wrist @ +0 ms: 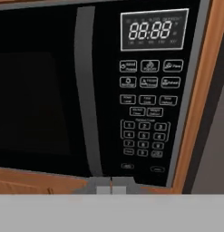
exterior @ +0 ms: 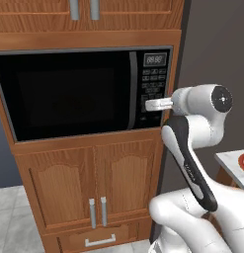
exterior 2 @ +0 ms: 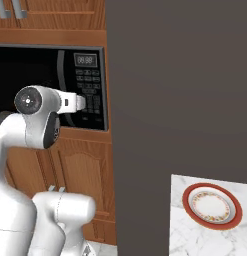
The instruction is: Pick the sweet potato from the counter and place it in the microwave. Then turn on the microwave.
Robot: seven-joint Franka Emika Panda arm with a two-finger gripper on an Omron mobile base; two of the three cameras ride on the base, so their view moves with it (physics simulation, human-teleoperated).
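Microwave [exterior: 84, 91] door is closed, dark glass, nothing visible through it. The sweet potato isn't anywhere I can spot; my guess is it's already inside, but I can't confirm through that glass.

Claw [wrist: 110, 186] is right up at the keypad [wrist: 145, 115], low on the panel near the bottom row of buttons. Fingertips [wrist: 102, 188] look pressed together with nothing between them, though they sit at the very edge of the hand view, so take that loosely. In the left base view the wrist [exterior: 160, 104] points straight into the panel.

Display [wrist: 150, 31] reads 88:88.

Handling-wise: what's left is a button press, not a grasp. Panel is rigid, flat, glossy; buttons are small and packed tight, so a closed tip is right, one button only. Push square-on, light force; an angled tip could slide onto a neighbour.

Red-rimmed plate [exterior 2: 212, 206] sits on the bench [exterior 2: 182, 235] well off to the right, irrelevant.
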